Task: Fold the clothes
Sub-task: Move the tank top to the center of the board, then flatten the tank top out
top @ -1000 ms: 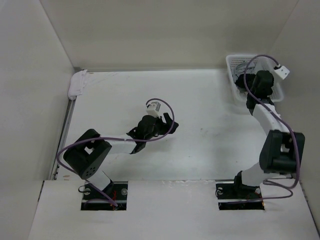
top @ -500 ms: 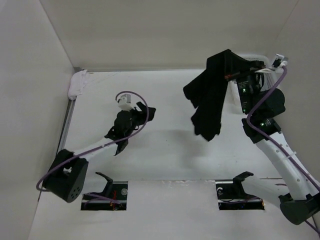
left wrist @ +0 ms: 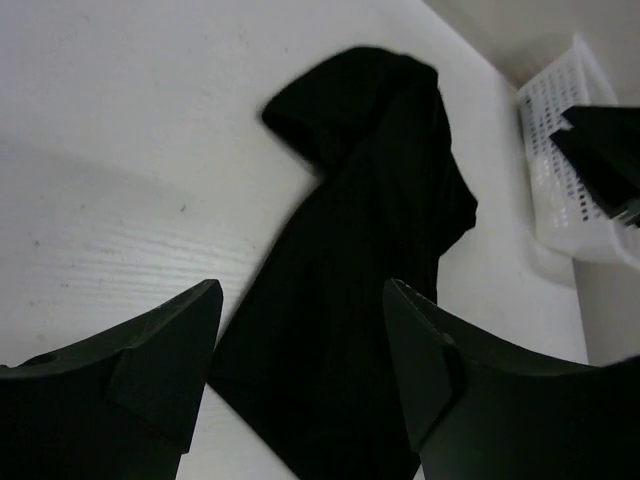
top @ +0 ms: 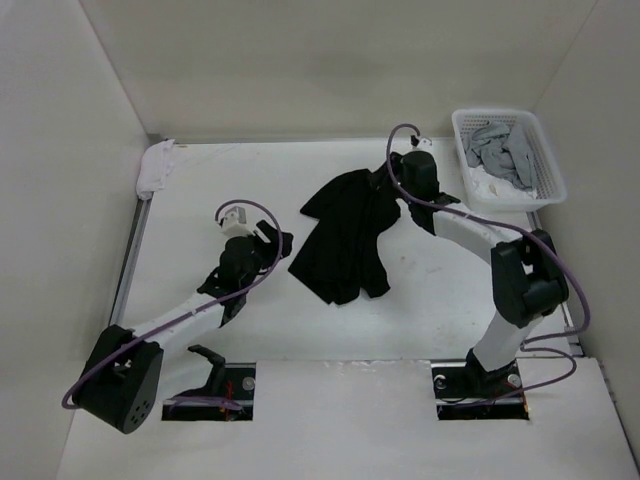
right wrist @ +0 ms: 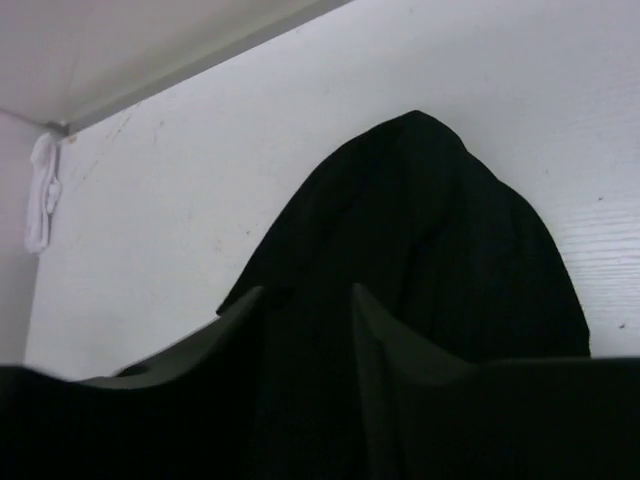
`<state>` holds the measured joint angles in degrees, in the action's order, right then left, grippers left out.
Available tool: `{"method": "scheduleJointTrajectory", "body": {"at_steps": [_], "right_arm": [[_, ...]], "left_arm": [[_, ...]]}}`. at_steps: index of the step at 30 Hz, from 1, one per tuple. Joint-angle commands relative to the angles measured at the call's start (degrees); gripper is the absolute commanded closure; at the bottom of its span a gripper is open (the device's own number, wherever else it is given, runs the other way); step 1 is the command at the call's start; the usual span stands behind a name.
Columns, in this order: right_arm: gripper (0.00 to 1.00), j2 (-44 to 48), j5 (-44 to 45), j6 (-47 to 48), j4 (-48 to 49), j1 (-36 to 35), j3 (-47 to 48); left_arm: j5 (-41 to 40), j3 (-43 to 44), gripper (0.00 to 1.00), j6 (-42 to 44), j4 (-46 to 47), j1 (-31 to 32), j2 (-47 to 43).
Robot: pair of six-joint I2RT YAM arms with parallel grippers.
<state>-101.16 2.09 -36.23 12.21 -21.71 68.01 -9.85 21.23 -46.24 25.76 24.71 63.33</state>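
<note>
So the black T-shirt is lying in a long crumpled heap mid-table [top: 200,200], not folded. The left arm [top: 180,320] stretches out low and diagonal, with the left gripper [top: 278,243] just off the heap's left edge, jaws spread wide and empty. The right arm [top: 470,230] arches up and bends back leftward, putting the right gripper [top: 393,180] at the T-shirt's top right corner, jaws a bit apart.
</note>
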Motion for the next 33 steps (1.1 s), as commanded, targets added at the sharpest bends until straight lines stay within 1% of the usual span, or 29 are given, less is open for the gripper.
{"method": "scheduleJointTrajectory", "body": {"at_steps": [1,2,3,4,5,6,8,9,11,12,14,16,17,20,21,23,24,25,26,27,29,30,31,32,33], "right_arm": [[0.73,11.2,1.4,2.0,0.9,-6.6,-6.8],[0.8,12.4,2.1,2.6,-0.3,-8.3,-9.9],[0.85,13.7,3.3,2.9,-1.3,-9.9,-13.0],[0.87,16.1,6.8,2.2,-2.1,-12.3,-19.2],[0.86,17.3,8.5,1.3,-2.1,-13.2,-21.8],[0.84,18.6,10.4,-0.4,-2.3,-14.3,-25.0],[0.74,21.0,12.8,-4.4,-1.2,-15.1,-31.6],[0.68,21.7,13.2,-6.3,-0.3,-15.3,-34.1],[0.57,22.6,13.0,-8.3,1.8,-15.3,-37.3],[0.53,23.1,13.2,-9.0,2.4,-15.3,-38.5],[0.46,24.2,13.6,-9.7,2.8,-15.3,-40.1],[0.4,24.6,13.7,-10.3,2.3,-15.3,-41.5],[0.4,24.6,13.7,-10.3,2.2,-15.3,-41.6],[0.38,23.9,12.9,-11.2,2.5,-15.2,-43.0],[0.38,24.0,12.4,-11.5,2.6,-15.0,-43.3],[0.38,25.0,11.4,-11.8,2.1,-15.0,-43.4],[0.38,25.3,11.1,-11.9,1.9,-15.0,-43.6],[0.39,25.6,10.9,-12.2,1.6,-15.1,-43.7],[0.39,25.6,10.7,-12.4,1.4,-15.2,-43.9],[0.39,25.5,10.3,-12.5,1.2,-15.2,-43.9],[0.42,24.4,9.2,-12.9,1.4,-15.3,-43.9],[0.46,23.7,8.7,-13.2,1.7,-15.3,-43.7],[0.58,22.6,8.2,-13.4,2.1,-15.3,-43.2],[0.66,21.9,7.8,-13.4,2.8,-15.3,-42.9],[0.72,21.5,7.3,-13.4,3.5,-15.3,-42.5]], "left_arm": [[-4.9,-1.5,0.38,2.2,-3.3,2.7,3.0],[-4.9,-1.3,0.38,2.3,-3.7,2.9,3.4],[-4.9,-0.9,0.42,2.8,-3.9,3.7,3.9],[-5.3,0.8,0.5,4.9,-3.7,6.9,5.3],[-5.4,2.4,0.54,6.5,-3.6,9.4,6.4],[-5.8,3.9,0.56,7.8,-3.4,11.7,7.6],[-7.5,8.8,0.61,12.3,-3.5,18.3,11.5],[-8.6,10.6,0.61,14.1,-3.6,20.7,13.2],[-9.7,13.6,0.61,16.8,-3.8,24.2,16.4],[-9.6,14.0,0.6,17.2,-3.8,24.7,17.1],[-9.7,15.6,0.55,18.2,-4.0,26.6,19.3],[-9.6,17.1,0.5,19.1,-3.3,28.2,21.9],[-9.7,17.6,0.49,19.3,-3.3,28.5,22.7],[-10.0,20.3,0.48,20.6,-3.9,29.2,27.0],[-10.1,21.1,0.5,20.8,-4.1,29.2,28.3],[-9.8,22.9,0.59,21.4,-5.0,29.5,30.5],[-9.7,23.1,0.6,21.4,-5.2,29.6,30.7],[-9.8,23.7,0.65,21.7,-5.9,30.1,31.1],[-9.9,23.9,0.67,21.9,-6.2,30.2,31.2],[-9.9,24.3,0.73,22.2,-6.8,30.3,31.6],[-10.1,24.8,0.8,22.5,-7.6,30.2,32.4],[-10.1,25.3,0.89,22.7,-8.3,29.9,32.8],[-10.7,25.4,0.94,22.0,-9.1,29.6,32.4],[-11.7,24.8,0.97,21.1,-9.0,29.0,30.9],[-12.2,24.3,0.98,20.6,-8.9,28.6,29.6]]}}
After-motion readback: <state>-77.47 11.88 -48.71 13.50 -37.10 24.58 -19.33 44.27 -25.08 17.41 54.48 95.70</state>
